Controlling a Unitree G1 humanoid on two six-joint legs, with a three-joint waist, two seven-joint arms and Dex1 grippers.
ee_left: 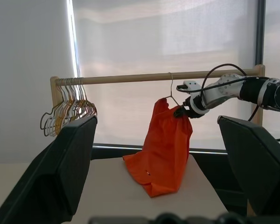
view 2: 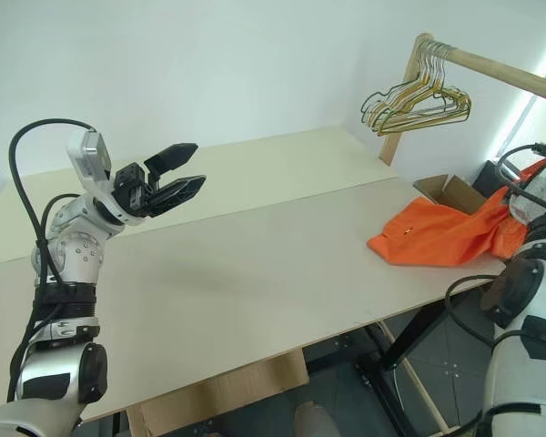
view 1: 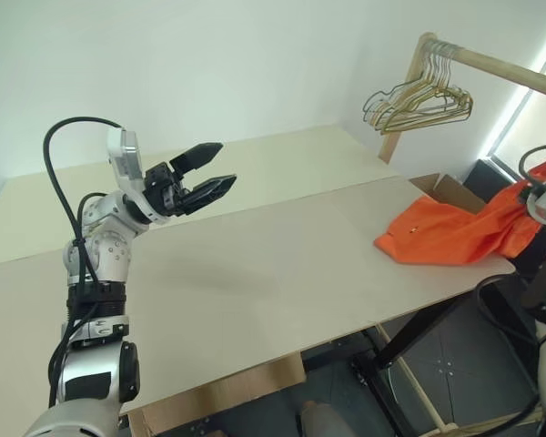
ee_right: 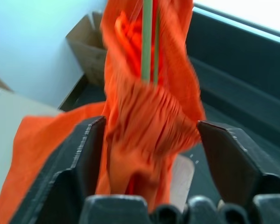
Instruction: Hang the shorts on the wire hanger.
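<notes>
While the shorts [ee_left: 161, 149] drape from the wire hanger [ee_left: 170, 91] on the wooden rail [ee_left: 130, 78], their lower end spills onto the far right corner of the pale table [view 1: 255, 264], bright orange against the board. The hanger's hook sits over the rail, well apart from the bunched cluster of gold and dark hangers [view 1: 419, 98] crowded at the rail's other end by its upright post. The right gripper [ee_left: 181, 112] is at the bunched top of the fabric just below the hook; seen from its own wrist, its two black fingers [ee_right: 81, 154] stand spread, the gathered waistband between them and the thin wire running up through the folds, with neither finger pressing the cloth. The left gripper [view 1: 207, 173] hovers above the table's left half, far from the garment, its jaws parted and empty, pointing across toward the rail. An open cardboard box [view 1: 450, 189] sits beyond the table's edge, just behind the shorts.
</notes>
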